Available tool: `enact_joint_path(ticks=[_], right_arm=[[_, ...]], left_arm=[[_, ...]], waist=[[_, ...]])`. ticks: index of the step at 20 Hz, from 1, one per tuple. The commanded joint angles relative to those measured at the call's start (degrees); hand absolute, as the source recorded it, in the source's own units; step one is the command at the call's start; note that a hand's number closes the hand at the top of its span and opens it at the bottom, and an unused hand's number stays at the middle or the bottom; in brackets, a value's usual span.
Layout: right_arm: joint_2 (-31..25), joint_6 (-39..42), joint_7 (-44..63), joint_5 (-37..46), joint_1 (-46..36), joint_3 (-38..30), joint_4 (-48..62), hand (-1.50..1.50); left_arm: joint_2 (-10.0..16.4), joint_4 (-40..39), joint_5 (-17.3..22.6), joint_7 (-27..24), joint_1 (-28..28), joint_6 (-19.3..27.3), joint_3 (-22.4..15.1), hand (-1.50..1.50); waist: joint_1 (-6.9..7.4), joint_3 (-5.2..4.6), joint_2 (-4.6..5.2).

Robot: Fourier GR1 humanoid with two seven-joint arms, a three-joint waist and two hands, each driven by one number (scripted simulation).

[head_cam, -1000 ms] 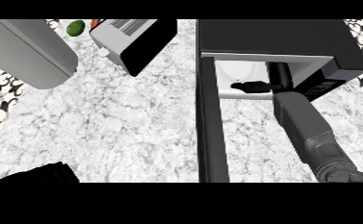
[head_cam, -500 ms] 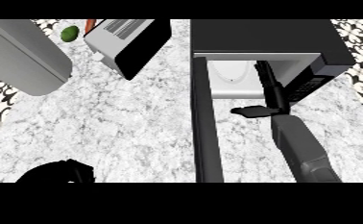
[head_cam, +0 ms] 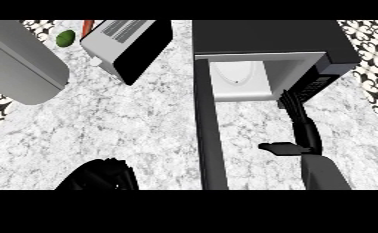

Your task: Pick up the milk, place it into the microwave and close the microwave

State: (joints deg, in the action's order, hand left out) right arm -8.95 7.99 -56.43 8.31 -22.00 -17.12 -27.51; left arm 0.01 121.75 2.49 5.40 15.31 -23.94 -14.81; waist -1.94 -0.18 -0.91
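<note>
Right hand (head_cam: pixel 301 136) empty, fingers (head_cam: pixel 289 101) straight and unclenched, thumb out sideways. Milk (head_cam: pixel 238 77) up-left of fingertips, inside open microwave (head_cam: pixel 273 37); door (head_cam: pixel 209 127) left of fingers. Left hand (head_cam: pixel 100 177) far left, low.

Marble counter (head_cam: pixel 148 122) carries open microwave (head_cam: pixel 266 34), silver appliance (head_cam: pixel 122 42), green fruit (head_cam: pixel 65 38).

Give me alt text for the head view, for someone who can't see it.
The microwave stands open on a marble counter, its door swung out toward the viewer, and the robot's right hand, fingers straight, is at its open front. A toaster sits at upper left; the left hand shows at the lower edge.
</note>
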Motion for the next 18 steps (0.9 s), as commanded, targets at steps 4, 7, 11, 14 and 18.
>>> enact_joint_path(ticks=[4, 7, 11, 14, 18], right_arm=[[-3.4, 6.6, -2.8, -2.4, 15.4, 1.2, -12.0, -1.5], [-1.0, 6.1, 2.9, -4.4, 21.3, 2.8, -24.0, -1.5], [-4.3, 9.2, 3.3, -6.3, 27.2, 2.8, -30.6, -1.5], [-5.7, 11.6, 0.8, -7.0, 33.2, 4.0, -35.9, -1.5], [-7.7, 13.6, 3.0, -8.5, 37.5, 5.6, -44.7, -1.5]], left_arm=[[0.0, -11.9, -7.9, -2.8, -13.7, 5.8, -6.1, 1.5], [0.0, -16.0, -8.2, -2.9, -15.1, 8.2, -11.4, 1.5], [0.0, -29.1, -13.5, -8.5, -19.2, 13.4, -18.0, 1.5], [0.0, -37.6, -12.5, -10.8, -24.7, 16.8, -18.1, 1.5], [0.0, -48.7, -10.5, -14.4, -30.3, 25.6, -22.8, 1.5]], waist=[[-0.96, 0.06, 0.61], [-0.4, 0.01, 0.55], [-0.98, -0.01, 0.73], [-0.59, 0.06, 0.95], [-2.01, -0.03, 1.18]])
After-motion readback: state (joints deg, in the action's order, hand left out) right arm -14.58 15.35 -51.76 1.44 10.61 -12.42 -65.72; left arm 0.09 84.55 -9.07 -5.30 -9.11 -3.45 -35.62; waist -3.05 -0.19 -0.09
